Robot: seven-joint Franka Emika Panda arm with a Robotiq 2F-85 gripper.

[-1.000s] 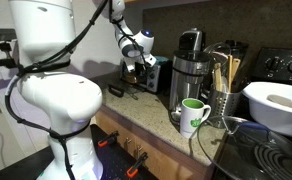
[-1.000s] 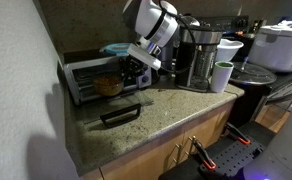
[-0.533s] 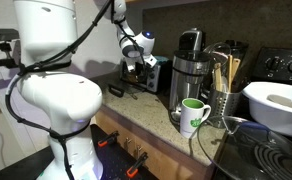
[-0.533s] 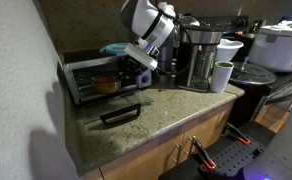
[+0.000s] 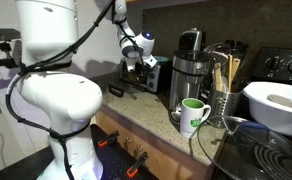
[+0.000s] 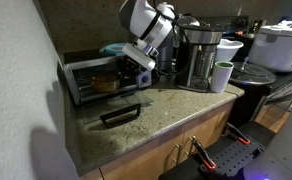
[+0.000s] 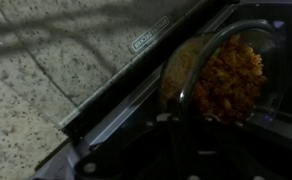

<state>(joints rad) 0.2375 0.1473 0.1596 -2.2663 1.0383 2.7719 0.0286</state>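
Where the granite counter [image 6: 171, 105] runs along the wall, it bears every item below.

Robot arm [image 5: 51, 90]: white, reaching toward the far left so that its wrist meets the oven mouth.

Toaster oven [image 6: 78, 72]: far left against the wall, with its cavity facing out toward the arm.

Coffee machine [image 6: 198, 55]: just right of the oven, outside the reach.

Oven door [image 6: 119, 115]: let down flat over the counter, handle nearest, which leaves the rack open to access.

White mug [image 5: 193, 115]: upright, further right, well apart from the work.

Glass bowl [image 7: 226, 75]: holds orange-brown crumbly food and sits level just inside the oven, so nothing spills.

Gripper [image 6: 133, 75]: at the oven mouth, jaws closed, apparently pinching the bowl's near rim, a thin edge that suits a tight grip.
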